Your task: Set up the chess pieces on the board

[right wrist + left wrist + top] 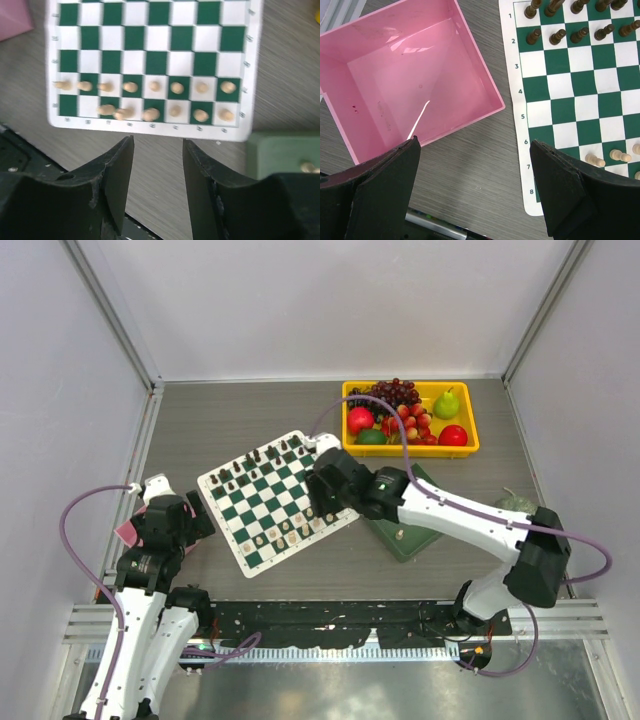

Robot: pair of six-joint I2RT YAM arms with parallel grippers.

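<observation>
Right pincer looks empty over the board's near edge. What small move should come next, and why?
Probably swing the right pincer toward the green tray, which holds one cream piece. Its jaws stand apart with nothing between them, and the board has bare squares at one end of its cream back row.

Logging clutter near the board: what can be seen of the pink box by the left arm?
The pink box is rectangular, open-topped, glossy thin-walled plastic, holding nothing but a few specks. It sits upright on the grey wood-grain table, one corner just short of the numbered edge of the board. The open left end effector hangs above its near wall; nothing visibly touches it.
</observation>
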